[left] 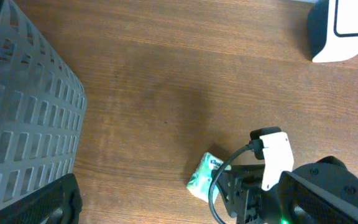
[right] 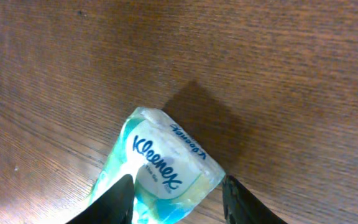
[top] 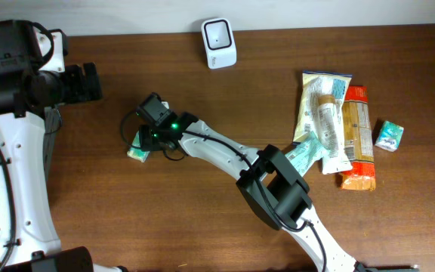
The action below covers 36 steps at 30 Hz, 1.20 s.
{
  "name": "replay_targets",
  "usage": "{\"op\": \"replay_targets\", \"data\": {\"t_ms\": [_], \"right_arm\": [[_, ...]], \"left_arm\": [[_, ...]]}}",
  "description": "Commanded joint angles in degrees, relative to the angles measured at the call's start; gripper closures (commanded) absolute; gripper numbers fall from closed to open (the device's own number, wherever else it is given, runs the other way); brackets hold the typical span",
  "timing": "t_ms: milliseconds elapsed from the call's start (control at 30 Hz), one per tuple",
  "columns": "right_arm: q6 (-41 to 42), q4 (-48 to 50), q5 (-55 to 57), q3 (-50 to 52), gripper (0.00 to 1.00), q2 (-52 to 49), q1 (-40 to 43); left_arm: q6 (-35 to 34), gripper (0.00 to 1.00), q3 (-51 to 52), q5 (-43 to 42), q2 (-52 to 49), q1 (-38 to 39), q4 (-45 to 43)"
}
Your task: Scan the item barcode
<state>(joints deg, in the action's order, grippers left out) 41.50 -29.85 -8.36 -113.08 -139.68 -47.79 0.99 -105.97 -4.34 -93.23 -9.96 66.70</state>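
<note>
The right pincer (right: 176,199) is down over the tissue pack (right: 160,162), the thing to be scanned. Its two fingers (right: 118,200) stand apart, one on each side of the pack and close against it. Whether they press on it, I cannot tell. The pack lies flat on the bare wood, brand name up, with a pale top and a green and blue wrapper. It is in the left half of the bench (top: 202,98), roughly midway between the back and front edges. From above, only the pack's left end shows from under the pincer's black head.

The right arm (top: 278,189) runs from there towards the front edge, right of the middle.

The scanner (top: 219,43), a small white block with a dark window, stands at the back edge near its middle, well apart from the pack.

The left pincer (top: 93,83) hangs near the back left corner with its jaws wide apart, nothing between them. A grey basket (left: 23,112) with a grid of slots fills the left side of its wrist view.

Near the right edge lies a cluster of goods. A pale packet (top: 325,113) and an orange packet (top: 357,136) lie side by side and overlapping. A small teal pack (top: 389,136) sits just beside them, nearer the right edge. Another teal pack (top: 306,153) shows partly from under the right arm.
</note>
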Motion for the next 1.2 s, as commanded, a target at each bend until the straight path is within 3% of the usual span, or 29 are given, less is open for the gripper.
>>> {"op": "replay_targets", "data": {"t_ms": [0, 167, 300, 400, 567, 833, 900, 967, 1000, 1167], "right_arm": [[-0.07, 0.55, 1.09, -0.35, 0.61, -1.18, -1.14], [-0.50, -1.51, 0.85, -0.35, 0.82, -2.47, -1.62], [-6.62, -3.93, -4.22, -0.42, 0.93, -0.46, 0.59], [-15.39, -8.63, -11.82, -0.42, 0.95, 2.89, 4.02], [-27.76, -22.95, -14.16, -0.42, 0.96, 8.72, 10.25], [-32.28, -29.99, -11.65, -0.42, 0.96, 9.40, 12.94], [-32.24, -30.21, -12.11, -0.42, 0.88, 9.40, 12.87], [-31.98, -29.86, -13.05, -0.42, 0.63, 9.18, 12.28], [-31.34, -28.63, -14.45, -0.39, 0.59, 9.03, 11.34], [-23.56, -18.36, -13.44, -0.39, 0.57, 9.03, 6.69]], "left_arm": [[-0.15, 0.01, -0.42, -0.42, 0.26, -0.35, 0.07], [-0.13, 0.01, -0.42, -0.42, 0.26, -0.33, 0.07], [-0.13, 0.01, -0.42, -0.42, 0.26, -0.35, 0.07], [-0.13, 0.01, -0.42, -0.39, 0.26, -0.35, 0.07], [-0.15, 0.01, -0.42, -0.42, 0.26, -0.28, 0.09], [-0.15, 0.01, -0.42, -0.42, 0.26, -0.28, 0.07], [-0.15, 0.01, -0.42, -0.42, 0.26, -0.31, 0.07], [-0.15, 0.01, -0.42, -0.39, 0.26, -0.31, 0.07], [-0.15, 0.01, -0.42, -0.39, 0.26, -0.50, 0.07], [-0.13, 0.01, -0.42, -0.42, 0.26, -0.50, 0.07]]}}
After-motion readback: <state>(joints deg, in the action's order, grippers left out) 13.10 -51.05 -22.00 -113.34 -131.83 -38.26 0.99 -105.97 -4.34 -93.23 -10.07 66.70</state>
